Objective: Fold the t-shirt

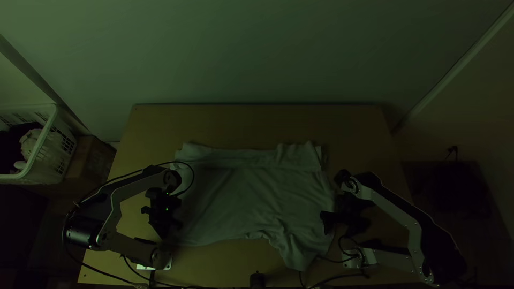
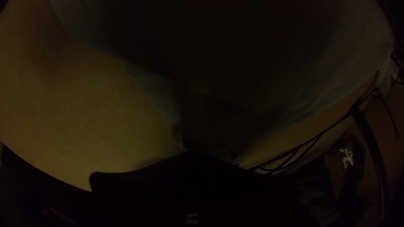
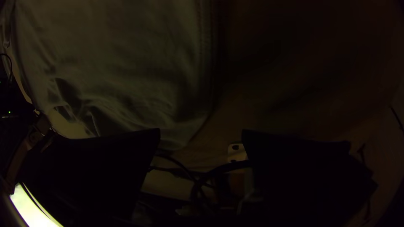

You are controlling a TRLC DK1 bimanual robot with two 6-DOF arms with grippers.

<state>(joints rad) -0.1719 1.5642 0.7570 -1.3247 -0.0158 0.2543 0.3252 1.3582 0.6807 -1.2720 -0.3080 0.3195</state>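
In the top view the pale t-shirt [image 1: 257, 198] lies across the middle of the table, with a strip doubled over along its far side and a rumpled part reaching toward the near edge at right. My left gripper [image 1: 165, 231] is low at the shirt's left edge. In the left wrist view my left gripper [image 2: 191, 154] is shut, and a narrow gathered part of the t-shirt [image 2: 168, 107] runs into its fingertips. My right gripper [image 1: 333, 229] is above the shirt's right edge. The right wrist view has my right gripper [image 3: 201, 133] open, with the t-shirt [image 3: 113, 71] below.
Black cables [image 1: 334, 261] run along the table's near edge, close to the shirt's near right part. A small dark object [image 1: 257, 280] stands at the near edge's middle. A white basket [image 1: 47, 144] holding cloth is beyond the table [image 1: 257, 118] at left.
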